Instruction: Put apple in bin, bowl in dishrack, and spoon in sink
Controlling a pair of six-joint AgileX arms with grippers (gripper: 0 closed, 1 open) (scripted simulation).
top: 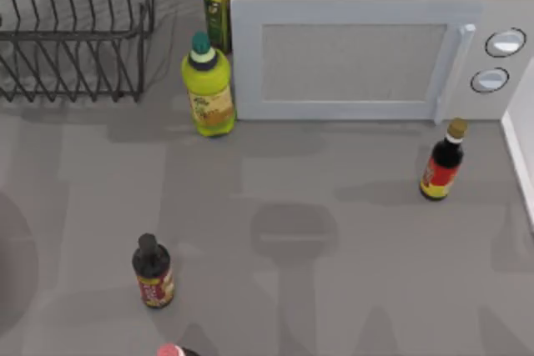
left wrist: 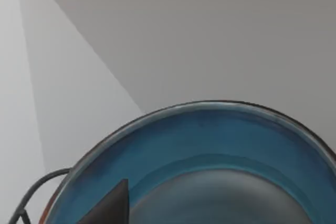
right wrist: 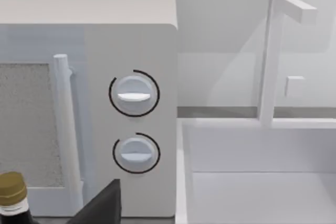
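the dishrack point(top: 75, 31) is sitting at about ten o'clock on the table point(top: 334, 273), its dark wire tines standing upright; the left wrist view is looking straight into the bowl point(left wrist: 210, 135), its blue inside taking up the lower part of the view, with a curved dark wire of the rack point(left wrist: 37, 187) showing just beside its rim; a dark finger point(left wrist: 107, 208) is lying over the bowl's near edge (whether the left pincer is gripping the bowl, i cannot tell); the right wrist view is facing the microwave point(right wrist: 131, 51), its two knobs stacked one above the other, with the sink point(right wrist: 252, 182) just beside it and a white tap point(right wrist: 273, 56) standing at the sink's back; how far the right pincer is open, i cannot tell either; a green bottle point(top: 209, 85) is standing at eleven o'clock against the microwave's front corner; one dark bottle point(top: 442, 164) is standing at three o'clock, another point(top: 153, 273) at seven.
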